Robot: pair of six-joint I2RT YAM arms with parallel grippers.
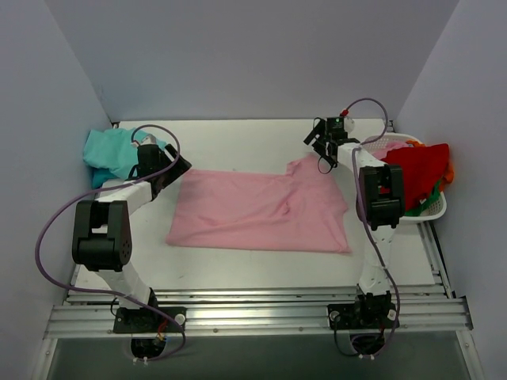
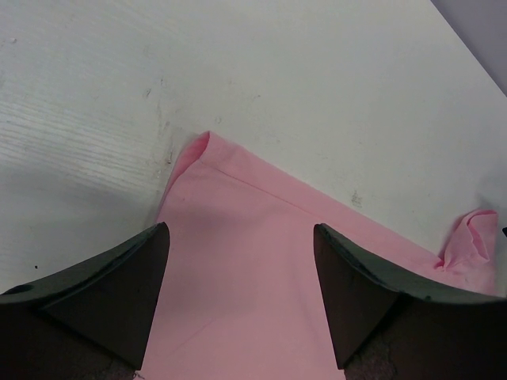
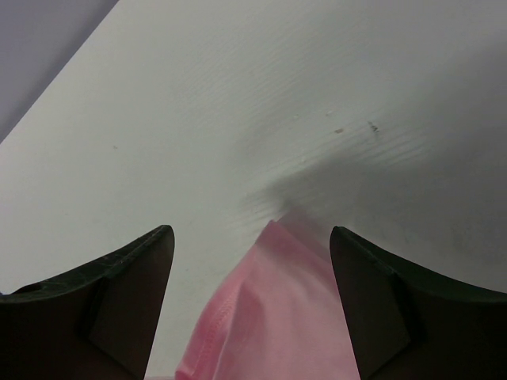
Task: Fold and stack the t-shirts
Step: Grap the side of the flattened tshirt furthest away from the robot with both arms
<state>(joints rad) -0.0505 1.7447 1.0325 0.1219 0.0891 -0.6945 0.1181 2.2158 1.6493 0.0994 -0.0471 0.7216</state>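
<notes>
Two parted grippers (image 2: 242, 231) (image 3: 251, 231) over one pink t-shirt (image 1: 261, 212)

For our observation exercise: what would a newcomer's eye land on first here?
A pink t-shirt lies spread across the middle of the table, the open left gripper over its far left corner, the open right gripper over its far right one. A crumpled teal t-shirt sits far left; a white basket with a red garment, far right.
</notes>
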